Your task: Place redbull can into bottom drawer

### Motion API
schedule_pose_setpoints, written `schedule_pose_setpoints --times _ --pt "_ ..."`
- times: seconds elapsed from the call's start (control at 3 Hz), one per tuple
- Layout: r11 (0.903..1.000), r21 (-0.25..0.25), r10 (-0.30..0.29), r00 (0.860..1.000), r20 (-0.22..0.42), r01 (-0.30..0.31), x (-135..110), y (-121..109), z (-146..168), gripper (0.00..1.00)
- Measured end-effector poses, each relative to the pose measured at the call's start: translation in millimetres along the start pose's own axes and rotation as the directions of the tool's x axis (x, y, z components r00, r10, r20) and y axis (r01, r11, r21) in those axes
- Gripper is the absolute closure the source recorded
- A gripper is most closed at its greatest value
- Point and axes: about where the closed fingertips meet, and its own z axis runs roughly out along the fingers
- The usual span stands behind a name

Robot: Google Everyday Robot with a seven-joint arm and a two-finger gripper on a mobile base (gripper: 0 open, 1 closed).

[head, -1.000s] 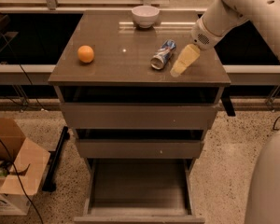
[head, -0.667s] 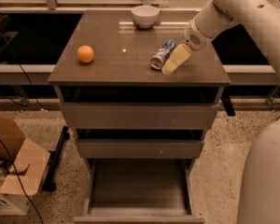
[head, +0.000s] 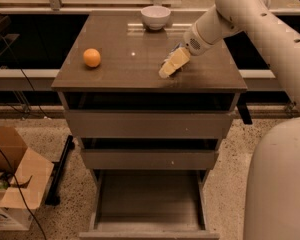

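Atop the cabinet (head: pixel 115 71), end effector (head: pixel 171 64) covering redbull can (head: pixel 178 48), opening impossible to tell

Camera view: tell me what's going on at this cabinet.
The robot's pincer is low over the cabinet top, right at the redbull can, which it mostly hides. The bottom drawer is pulled open, with nothing visible inside. An orange and a white bowl also sit on top.

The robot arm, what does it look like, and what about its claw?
The arm is off-white, made of thick rounded tubes with small dark holes along the side and a round dotted grille near the wrist. No cables show. The claw, pale yellow and blocky, is over the right part of the cabinet top.
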Motion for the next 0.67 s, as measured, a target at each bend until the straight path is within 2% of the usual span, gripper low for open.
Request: schedule_pose_setpoints --times 0.67 --pt "0.9988 -0.025 0.045 0.997 0.069 -0.043 -8.0 -6.2 23.3 0.0"
